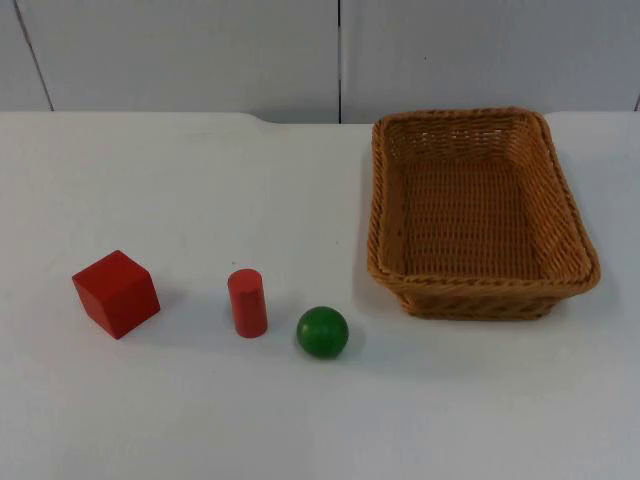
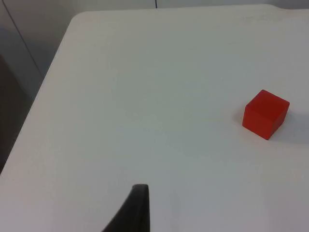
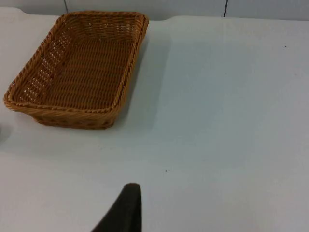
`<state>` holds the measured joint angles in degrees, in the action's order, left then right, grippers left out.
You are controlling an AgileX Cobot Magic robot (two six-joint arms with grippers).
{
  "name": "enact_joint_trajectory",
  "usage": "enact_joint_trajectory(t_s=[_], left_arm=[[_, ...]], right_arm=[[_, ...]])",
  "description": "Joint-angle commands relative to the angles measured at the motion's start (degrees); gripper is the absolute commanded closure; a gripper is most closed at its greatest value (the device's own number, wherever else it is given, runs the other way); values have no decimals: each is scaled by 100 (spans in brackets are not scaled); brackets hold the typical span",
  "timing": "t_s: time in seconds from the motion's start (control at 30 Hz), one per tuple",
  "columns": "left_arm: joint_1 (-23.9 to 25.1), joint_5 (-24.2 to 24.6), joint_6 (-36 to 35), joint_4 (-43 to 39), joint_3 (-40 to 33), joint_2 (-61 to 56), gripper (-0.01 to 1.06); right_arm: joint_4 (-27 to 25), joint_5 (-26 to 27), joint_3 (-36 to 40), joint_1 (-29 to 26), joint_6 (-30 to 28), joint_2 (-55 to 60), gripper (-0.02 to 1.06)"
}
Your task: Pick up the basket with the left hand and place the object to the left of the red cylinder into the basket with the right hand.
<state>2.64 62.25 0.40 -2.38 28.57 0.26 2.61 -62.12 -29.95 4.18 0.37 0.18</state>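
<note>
A red cylinder (image 1: 247, 302) stands upright at the front of the table. To its left sits a red cube (image 1: 116, 293), and a green ball (image 1: 322, 332) lies close on its right. The brown wicker basket (image 1: 480, 300) rests on the right half of the table with nothing in it. My left gripper (image 2: 136, 210) hangs over bare table near the left edge, well apart from the red cube (image 2: 265, 114). My right gripper (image 3: 126, 209) hangs over bare table, some way off from the basket (image 3: 63, 110). Both arms wait.
The white table top (image 1: 200, 180) ends at the grey partition wall (image 1: 200, 50) behind. The table's left edge (image 2: 43, 92) drops off beside my left gripper. Open room lies between the basket and the three small objects.
</note>
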Motion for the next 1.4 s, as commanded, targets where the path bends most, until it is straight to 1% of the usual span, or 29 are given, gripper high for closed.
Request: enact_joint_trajectory(t_s=[0.0,0.03,0.07,0.17,0.2,0.33,0.37,0.43,0.53,0.57,0.7,0.77,0.9,1.07,1.37], left_arm=[[20,-138,28,117,38,161,0],[20,-138,28,117,38,161,0],[20,-224,28,196,89,296,0],[20,-602,28,513,235,907,0],[20,-602,28,513,235,907,0],[20,-1085,28,788,375,1869,0],[20,-1085,28,788,375,1869,0],[20,-1311,28,780,390,2349,0],[20,-1506,28,780,390,3009,0],[20,-1506,28,780,390,3009,0],[20,-1518,68,769,390,3930,0],[20,-1518,68,769,390,4077,0],[20,-1656,84,769,390,4614,0],[20,-1793,84,769,390,4891,0],[20,-1793,84,769,390,5068,0]], right_arm=[[-49,226,-79,-29,9,259,-1],[-49,226,-79,-29,9,259,-1],[-112,353,-129,-29,9,424,-1],[-261,978,-298,-29,9,1105,-1],[-261,978,-298,-29,9,1105,-1],[-261,1710,-538,-29,9,2184,-1],[-261,1710,-538,-29,9,2184,-1],[-261,1896,-700,-29,9,2742,-1],[-261,1916,-869,-29,9,3494,-1],[-261,1916,-869,-29,9,3494,-1],[-261,1834,-892,-29,-148,4329,-1],[-261,1819,-892,-29,-148,4502,-1],[-261,1685,-892,-29,-148,5071,-1],[-261,1626,-892,-29,-148,5257,-1],[-261,1564,-892,-29,-148,5256,-1]])
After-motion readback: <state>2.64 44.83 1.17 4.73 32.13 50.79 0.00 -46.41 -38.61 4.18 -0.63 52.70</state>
